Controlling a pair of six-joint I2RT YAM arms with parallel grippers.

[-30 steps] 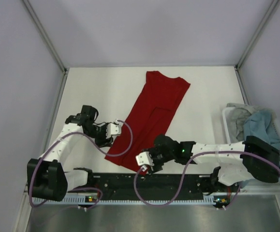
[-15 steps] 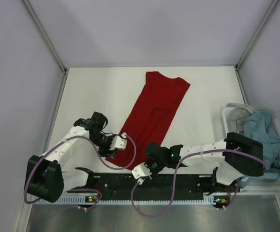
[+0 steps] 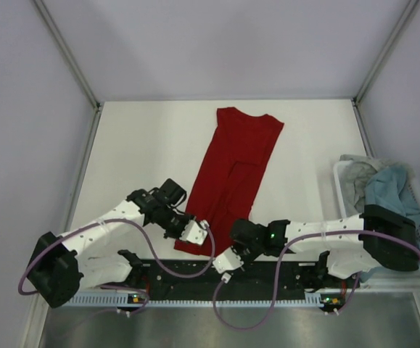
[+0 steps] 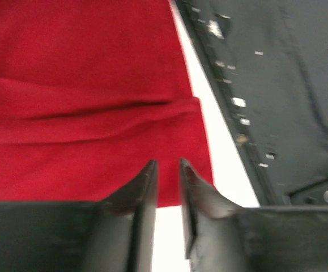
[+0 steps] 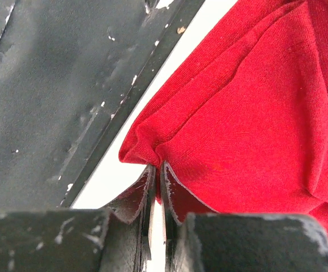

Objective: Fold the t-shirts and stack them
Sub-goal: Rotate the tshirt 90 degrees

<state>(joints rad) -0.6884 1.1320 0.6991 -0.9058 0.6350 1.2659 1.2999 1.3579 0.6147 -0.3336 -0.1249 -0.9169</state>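
The deep red t-shirt (image 3: pixel 235 170) lies flat as a long folded strip, running from the table's far middle to the near edge. My right gripper (image 3: pixel 228 261) (image 5: pixel 157 166) is shut on the near right hem corner, and the red t-shirt (image 5: pixel 254 102) bunches at its tips. My left gripper (image 3: pixel 195 232) (image 4: pixel 168 163) sits low at the near left hem of the red t-shirt (image 4: pixel 84 85). Its jaws stand a narrow gap apart, the tips over the cloth's edge, with white table showing between them. A teal-blue t-shirt (image 3: pixel 391 188) and a light grey t-shirt (image 3: pixel 355 174) lie crumpled at the right.
A white basket (image 3: pixel 338 185) at the right edge holds the teal and grey shirts. The black base rail (image 3: pixel 217 279) (image 4: pixel 277 85) (image 5: pixel 50 85) runs along the near edge just behind both grippers. Walls enclose the table on the left, right and far sides.
Both arms have swung in to the shirt's near hem. The right gripper shut on the right corner. The left gripper's jaws narrowed at the left corner.
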